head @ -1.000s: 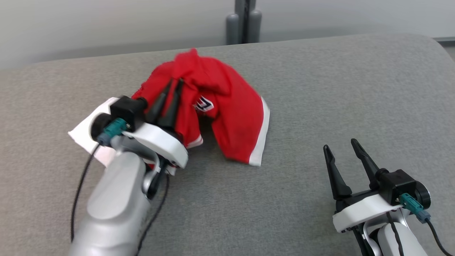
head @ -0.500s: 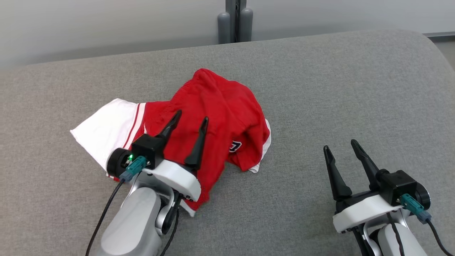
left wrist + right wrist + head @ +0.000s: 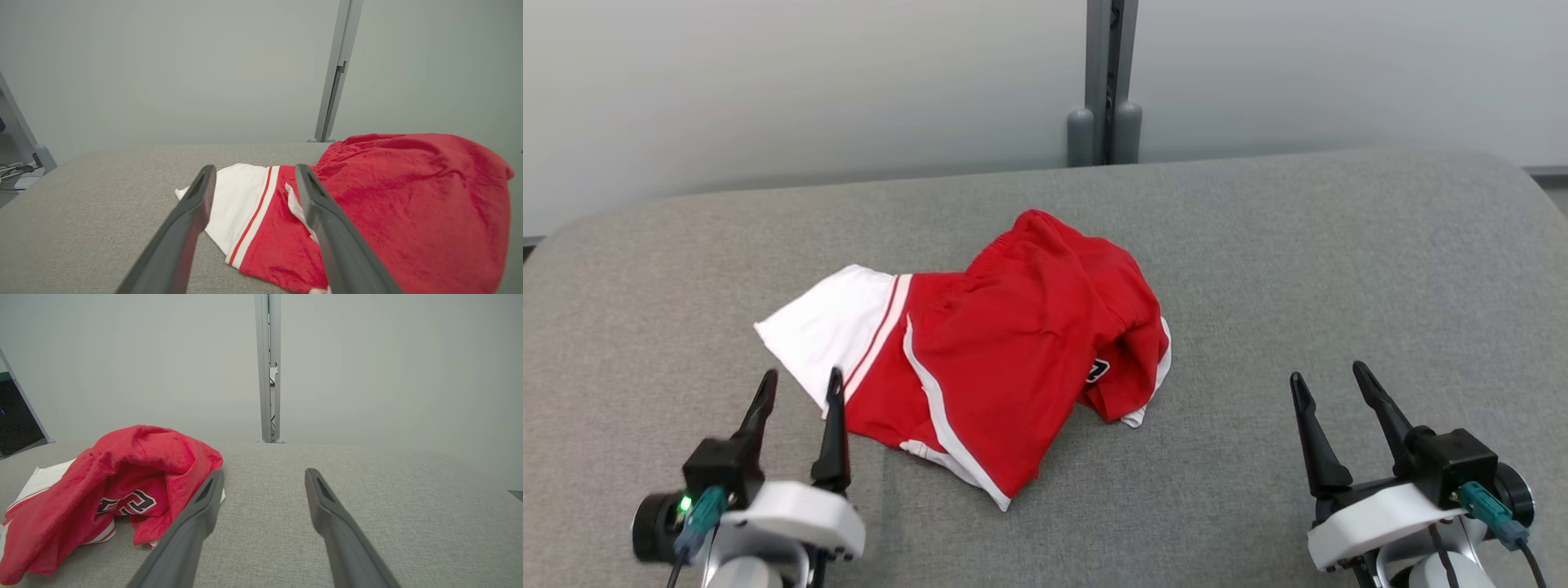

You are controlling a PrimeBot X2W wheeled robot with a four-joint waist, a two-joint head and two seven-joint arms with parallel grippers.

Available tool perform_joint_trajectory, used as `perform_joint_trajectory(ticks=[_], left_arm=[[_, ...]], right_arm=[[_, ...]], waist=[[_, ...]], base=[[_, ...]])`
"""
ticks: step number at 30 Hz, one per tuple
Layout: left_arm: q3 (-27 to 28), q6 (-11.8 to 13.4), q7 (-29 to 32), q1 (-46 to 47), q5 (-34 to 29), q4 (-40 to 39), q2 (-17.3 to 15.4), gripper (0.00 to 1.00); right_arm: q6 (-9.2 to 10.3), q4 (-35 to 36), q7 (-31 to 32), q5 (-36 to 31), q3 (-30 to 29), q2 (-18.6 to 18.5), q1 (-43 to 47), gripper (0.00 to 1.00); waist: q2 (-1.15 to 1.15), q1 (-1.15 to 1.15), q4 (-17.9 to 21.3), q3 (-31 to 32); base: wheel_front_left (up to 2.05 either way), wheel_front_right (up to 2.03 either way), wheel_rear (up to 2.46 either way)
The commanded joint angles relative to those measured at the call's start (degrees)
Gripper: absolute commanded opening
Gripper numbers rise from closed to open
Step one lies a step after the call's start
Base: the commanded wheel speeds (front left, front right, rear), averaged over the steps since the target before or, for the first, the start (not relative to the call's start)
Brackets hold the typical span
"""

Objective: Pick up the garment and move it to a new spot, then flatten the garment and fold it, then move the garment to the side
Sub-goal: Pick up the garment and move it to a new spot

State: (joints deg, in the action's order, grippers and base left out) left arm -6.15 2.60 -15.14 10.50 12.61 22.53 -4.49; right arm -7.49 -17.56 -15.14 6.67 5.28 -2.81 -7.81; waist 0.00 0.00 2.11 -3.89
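As flattening looks due, each gripper should take an opposite hem and draw outward, low over the cushion.

Head view: garment (image 3: 1013, 359), crumpled, centre frame on cushion (image 3: 1339, 245). Left gripper (image 3: 801, 376), lower left, jaws wide, empty, near the white hem. Right gripper (image 3: 1327, 371), lower right, wide, empty, well apart.

Left wrist view: fingers frame the white hem, holding nothing.

Right wrist view: garment at left; fingers spread over bare cushion.

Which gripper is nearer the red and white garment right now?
Left. The left gripper, open, has its fingertips at the white end of the garment. The right gripper, open, sits off to the garment's right with bare grey cushion between.
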Motion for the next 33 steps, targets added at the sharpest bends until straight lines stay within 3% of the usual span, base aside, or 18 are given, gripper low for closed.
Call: perform_joint_trajectory(ticks=[1, 10, 17, 25, 33], left_arm=[[1.19, 0.23, -0.02, -1.82, -0.71, -0.74, -0.05, 1.0], [7.95, -0.83, -0.02, -11.15, -2.59, -4.51, 0.8, 1.0], [9.67, -1.22, -0.02, -14.96, -3.49, -6.37, 1.35, 1.0], [5.25, -5.02, -0.01, -11.02, 0.73, -4.06, 1.48, 1.0], [1.25, -3.43, -0.01, -1.76, 1.73, 4.2, 1.46, 1.0]], right_arm=[[-0.01, -0.11, -0.02, -0.07, -0.42, -0.24, 0.85, 1.0], [-0.01, -0.04, -0.01, 0.83, -0.43, -0.23, 3.4, 1.0], [-0.01, -0.43, -0.01, 1.12, -0.4, -0.22, 4.21, 1.0], [-0.01, -0.52, -0.02, 1.07, 0.48, -0.23, 3.05, 1.0], [-0.01, -0.52, -0.02, 0.52, 1.11, -0.23, 0.19, 1.0]], waist=[[0.0, 0.0, -1.08, 1.68], [0.0, 0.0, -2.47, 4.03], [0.0, 0.0, -2.32, 4.65], [0.0, 0.0, -1.59, 2.18], [0.0, 0.0, 0.34, -4.27]], base=[[0.0, 0.0, 0.0], [0.0, 0.0, 0.0], [0.0, 0.0, 0.0], [0.0, 0.0, 0.0], [0.0, 0.0, 0.0]])
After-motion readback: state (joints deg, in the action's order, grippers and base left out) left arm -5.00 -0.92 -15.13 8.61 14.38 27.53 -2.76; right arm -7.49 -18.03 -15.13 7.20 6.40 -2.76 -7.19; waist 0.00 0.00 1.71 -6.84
